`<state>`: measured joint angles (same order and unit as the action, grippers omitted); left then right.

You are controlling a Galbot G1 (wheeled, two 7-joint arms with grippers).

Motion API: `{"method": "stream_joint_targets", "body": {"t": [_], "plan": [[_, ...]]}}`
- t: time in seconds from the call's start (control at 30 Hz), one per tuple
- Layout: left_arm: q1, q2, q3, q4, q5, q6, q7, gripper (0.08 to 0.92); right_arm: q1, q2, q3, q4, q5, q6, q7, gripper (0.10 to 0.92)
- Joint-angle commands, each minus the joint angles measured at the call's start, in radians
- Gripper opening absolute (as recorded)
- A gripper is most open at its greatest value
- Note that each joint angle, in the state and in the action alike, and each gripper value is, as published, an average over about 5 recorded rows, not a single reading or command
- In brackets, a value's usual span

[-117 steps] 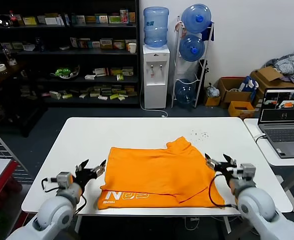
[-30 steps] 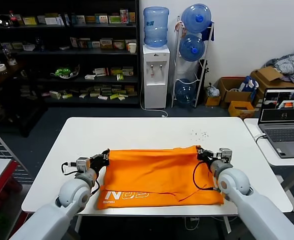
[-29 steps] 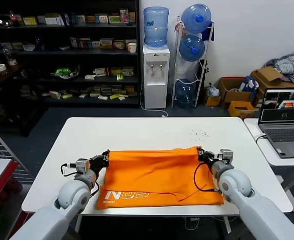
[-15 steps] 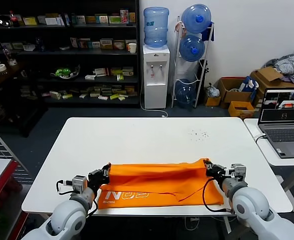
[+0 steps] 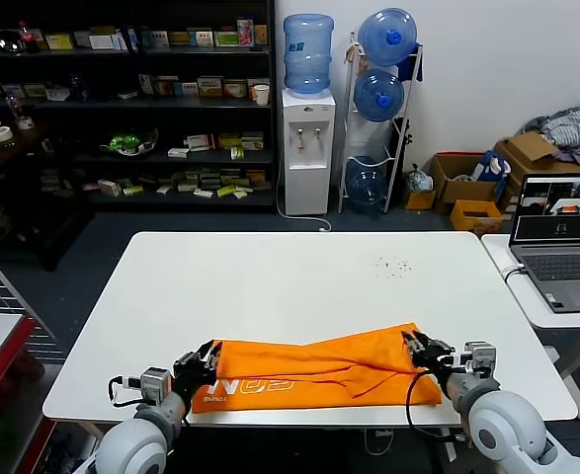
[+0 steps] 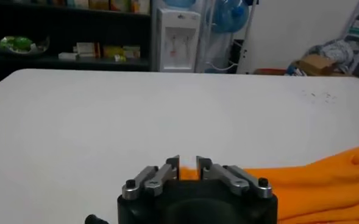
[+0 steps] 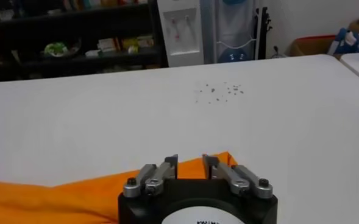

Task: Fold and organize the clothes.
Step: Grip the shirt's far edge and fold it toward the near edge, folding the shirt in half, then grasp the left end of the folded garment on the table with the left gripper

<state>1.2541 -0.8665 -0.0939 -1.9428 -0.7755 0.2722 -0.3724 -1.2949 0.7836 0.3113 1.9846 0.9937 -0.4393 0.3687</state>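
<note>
Both arms are low at the near edge of the white rectangular bench (image 5: 270,286), one on each end of the bright orange soft-fabric T-shirt (image 5: 319,370). The shirt lies as a long, narrow folded band along that near edge, its upper layer doubled over toward the robot, with white printed lettering (image 5: 232,391) showing on the bottom layer at the left end.

The left tool (image 5: 203,363) sits at the shirt's left end. From the left wrist view, the left tool (image 6: 188,163) has its fingers drawn nearly together, only a slim gap between them, and orange cloth (image 6: 313,182) sits right in that gap — the fingers are opening, letting go of the fold's edge.

The right tool (image 5: 415,348) is at the shirt's right end, at the raised corner of the fold. In the right wrist view its fingers (image 7: 190,163) stand narrowly apart opening around the orange corner (image 7: 106,192), no longer gripping it.

Beyond the shirt, a scatter of small dark specks (image 5: 393,265) dots the bench toward its far right. A grey open laptop (image 5: 561,242) rests on a side table to the right of the bench.
</note>
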Motion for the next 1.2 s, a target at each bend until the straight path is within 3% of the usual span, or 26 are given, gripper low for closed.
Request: {"method": "stream_joint_targets", "body": {"t": [0.03,0.37,0.57,0.83,1.2], "plan": [[0.056,-0.008,-0.024,-0.011,0.012,0.000,-0.005,0.406,-0.069,-0.002,0.053,0.033,-0.008,0.000,-0.004,0.485],[0.096,-0.083,-0.037,0.073,0.048,-0.027,0.010,0.692,-0.124,0.019,0.102,0.044,-0.024,0.001,-0.015,0.771],[0.070,-0.102,-0.028,0.109,0.048,-0.028,0.010,0.814,-0.125,0.025,0.102,0.047,-0.025,0.000,-0.011,0.821],[0.068,-0.107,-0.013,0.120,0.050,-0.029,0.005,0.815,-0.121,0.033,0.101,0.042,-0.023,-0.001,-0.007,0.823],[0.070,-0.117,-0.004,0.118,0.051,-0.029,-0.002,0.525,-0.121,0.040,0.099,0.042,-0.023,0.001,-0.005,0.823]]}}
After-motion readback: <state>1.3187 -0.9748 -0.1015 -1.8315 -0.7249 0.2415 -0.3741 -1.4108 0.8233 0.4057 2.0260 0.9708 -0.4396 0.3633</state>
